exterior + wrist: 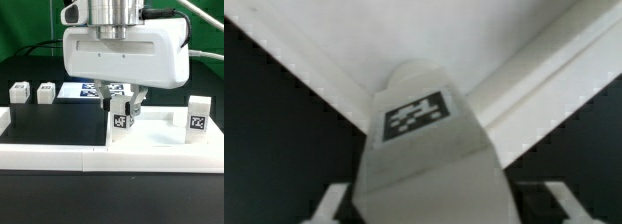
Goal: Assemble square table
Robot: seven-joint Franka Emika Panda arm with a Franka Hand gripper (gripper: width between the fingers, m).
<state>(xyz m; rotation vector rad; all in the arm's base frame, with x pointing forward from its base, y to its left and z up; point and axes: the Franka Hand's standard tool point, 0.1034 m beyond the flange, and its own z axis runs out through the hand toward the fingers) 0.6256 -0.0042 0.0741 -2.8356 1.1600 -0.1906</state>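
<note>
White plastic leg (122, 120) stood upright at the tabletop's (165, 132) edge, straddled by the gripper (122, 104), whose hold, pinched or loose, could not be told; a centred, square grip seemed advisable before lifting.

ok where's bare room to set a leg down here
Free: the black table patch bordered by one loose leg, a second leg, the border wall and the tabletop. Crowded: the tabletop's corner, where the gripper straddles a third leg.

Wrist (110, 12) hangs vertical from 12 o'clock in ext. view; claw (122, 106) points to 6 o'clock; fingers (335, 203) part-way apart; grip unclear.
</note>
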